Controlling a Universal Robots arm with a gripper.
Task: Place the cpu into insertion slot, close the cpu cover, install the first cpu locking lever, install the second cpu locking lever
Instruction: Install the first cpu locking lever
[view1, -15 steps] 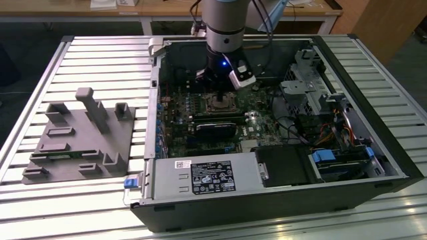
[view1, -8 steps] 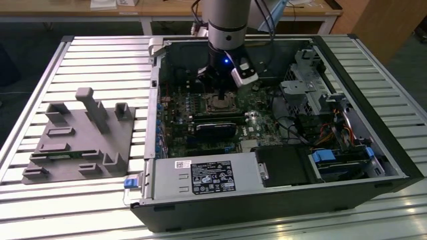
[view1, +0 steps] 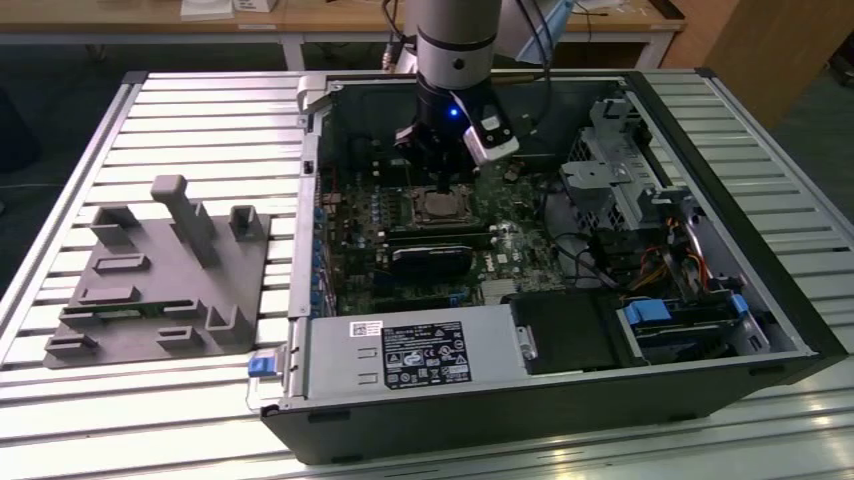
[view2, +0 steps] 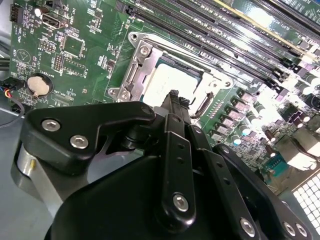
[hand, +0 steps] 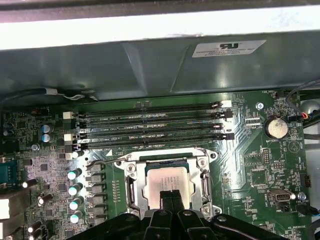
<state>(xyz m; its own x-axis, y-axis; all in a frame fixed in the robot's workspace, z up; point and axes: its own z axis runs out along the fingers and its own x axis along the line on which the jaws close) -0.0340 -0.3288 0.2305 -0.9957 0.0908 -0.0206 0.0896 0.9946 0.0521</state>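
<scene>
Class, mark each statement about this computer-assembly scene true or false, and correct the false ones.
1. The cpu lies in the insertion slot. True.
2. The gripper holds the cpu in the air. False: its fingers are shut on nothing, over the seated cpu.
3. The grey fixture stands inside the computer case. False: it stands on the table, at the exterior view's left of the case.
4. A coin battery sits on the motherboard. True.

You are looking at a counter (view1: 200, 130) of pale metal slats. 2 things are sitting directly on it: an open black computer case (view1: 534, 415) toward the exterior view's right, and a grey moulded fixture (view1: 147, 300) lying just beside it on the exterior view's left.
</scene>
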